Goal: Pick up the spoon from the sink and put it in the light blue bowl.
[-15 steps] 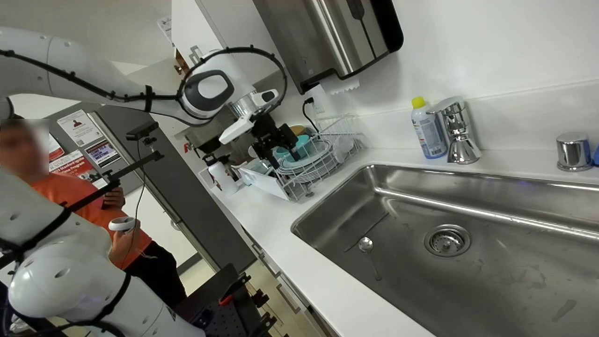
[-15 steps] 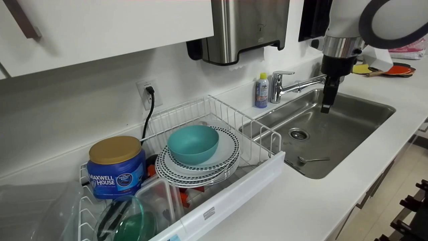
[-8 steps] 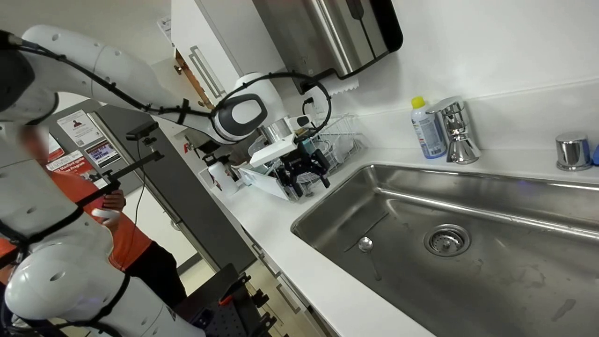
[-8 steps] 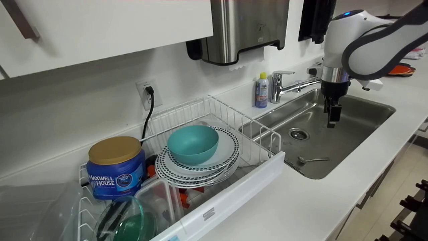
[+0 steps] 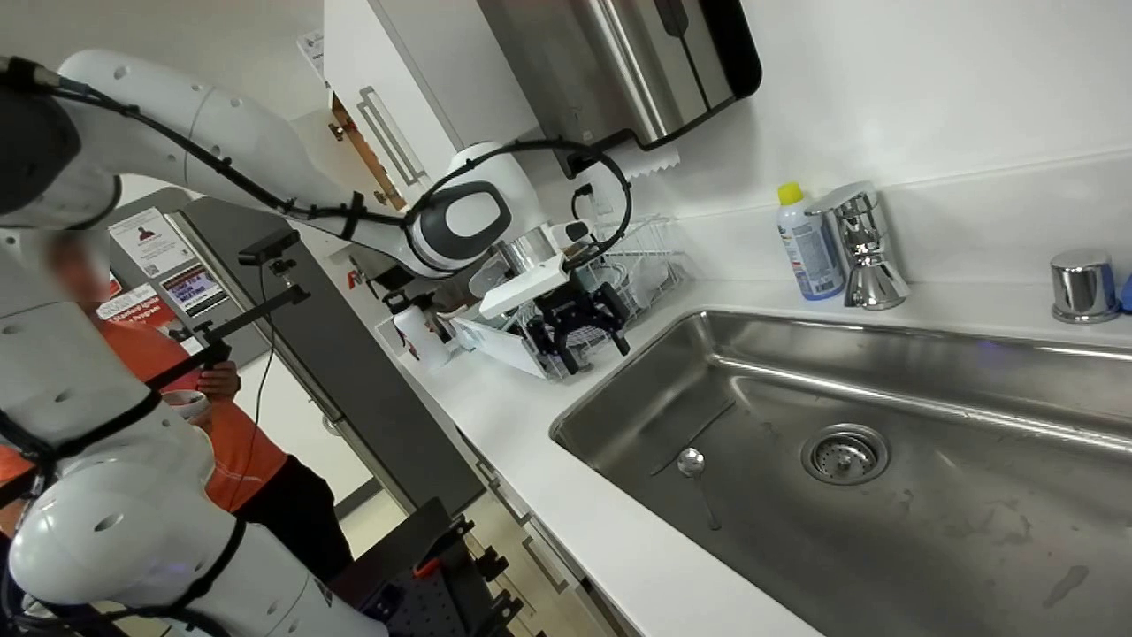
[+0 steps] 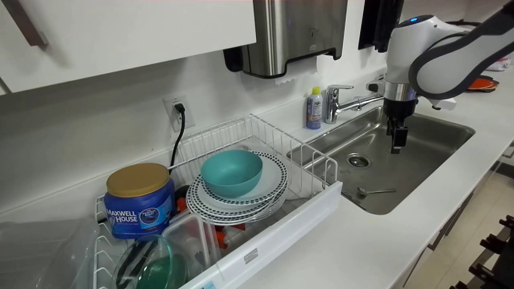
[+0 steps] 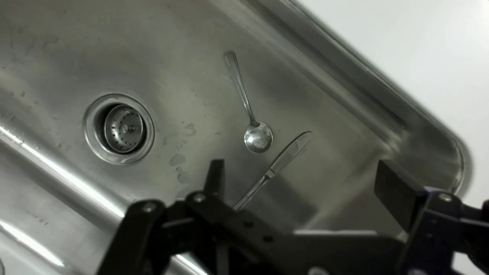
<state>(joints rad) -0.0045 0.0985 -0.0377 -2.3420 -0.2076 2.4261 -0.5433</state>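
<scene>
Inspecting the sink (image 7: 183, 53), I find the spoon (image 7: 258, 138) lying on its floor, a knife (image 7: 284, 157) close beside. My gripper (image 7: 300, 173) hangs above the sink, fingers (image 7: 399, 194) parted wide. Beside the sink, the light blue bowl (image 6: 232, 173) sits on plates (image 6: 273, 171) in a dish rack (image 6: 289, 229) (its wire wall intervenes).

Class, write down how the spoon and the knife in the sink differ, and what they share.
The spoon ends in a round scoop, the knife in a slim blade. In the wrist view, the spoon's handle points toward the picture's top, the knife's toward its lower left. There, the spoon shows whole, while the gripper hides the knife's handle end. Both look metallic and lie in the sink, not touching.
</scene>
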